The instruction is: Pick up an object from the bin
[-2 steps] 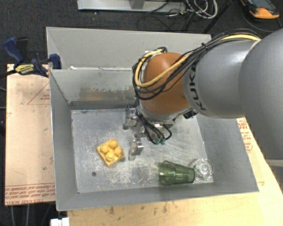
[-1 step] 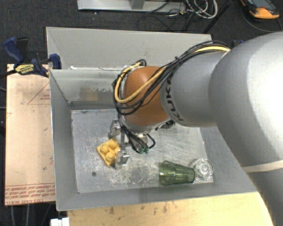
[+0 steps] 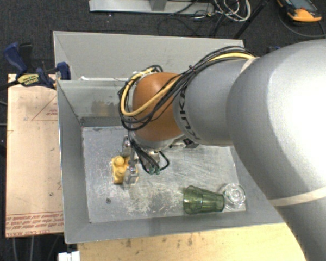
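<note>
The one mark that could be read was the maker's name on the grey arm (image 3: 217, 107). Its dark block letters (image 3: 183, 118) ran down the casing, just above and to the right of the hand (image 3: 131, 178), next to the orange cover (image 3: 157, 105). "KUK" stood out plainly. The last letter curved away round the casing and could not be read for certain.

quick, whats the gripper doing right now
gripper: cannot be told, open or closed; it sits low in the bin, right beside a small yellow thing.
</note>
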